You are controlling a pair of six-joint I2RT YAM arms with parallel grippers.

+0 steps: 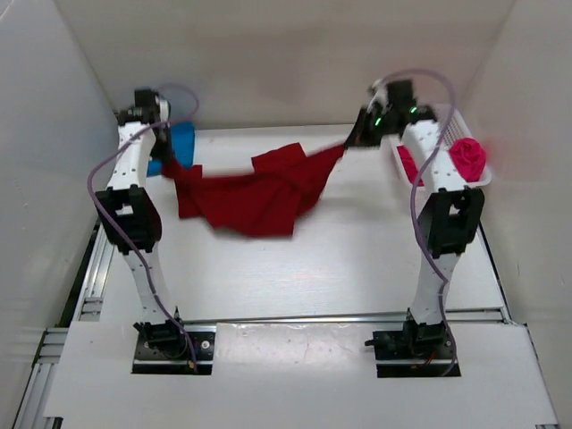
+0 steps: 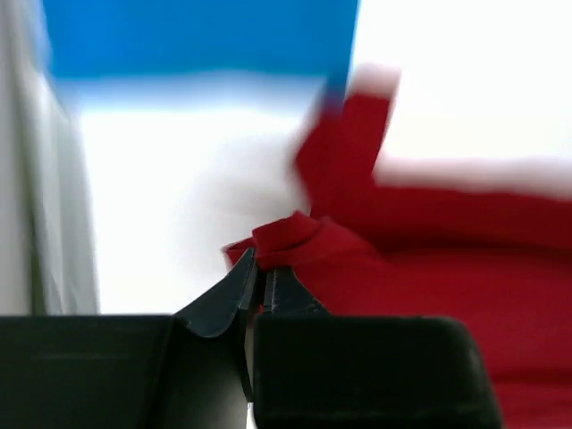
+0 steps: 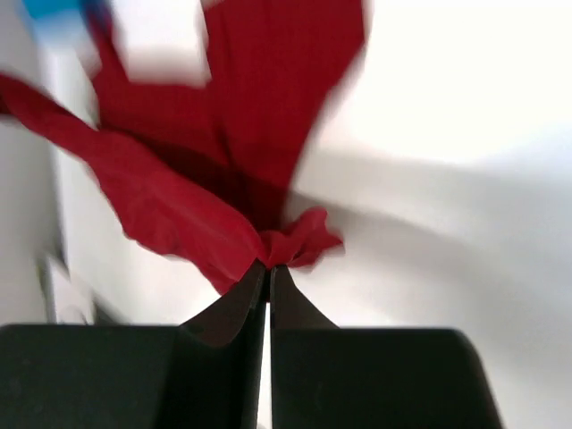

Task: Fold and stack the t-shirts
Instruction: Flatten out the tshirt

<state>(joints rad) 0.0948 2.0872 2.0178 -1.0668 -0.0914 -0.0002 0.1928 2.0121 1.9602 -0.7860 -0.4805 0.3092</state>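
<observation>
**Ann:** Two arms reach up from the near edge of the table (image 1: pixel 340 268), and between them hangs the dark red shirt (image 1: pixel 259 192), creased and sagging in the middle.

**Ben:** Is it off the surface?

**Ann:** Both ends are up, no doubt. Whether the lowest fold touches the table, I can't tell.

**Ben:** And the grips?

**Ann:** The left gripper (image 2: pixel 259 268) is clamped on a wad of red cloth at the shirt's left end, jaws pinched together. The right gripper (image 3: pixel 268 268) does the same at the right end, closed tight on a tuft of fabric. Both wrist views are blurred.

**Ben:** Further back?

**Ann:** The blue shirt (image 1: pixel 185 143) lies on the table at the far left, just behind the left gripper. At the far right, the pink shirt (image 1: pixel 467 156) sits crumpled in the white basket (image 1: pixel 483 182), right beside the right arm.
</observation>
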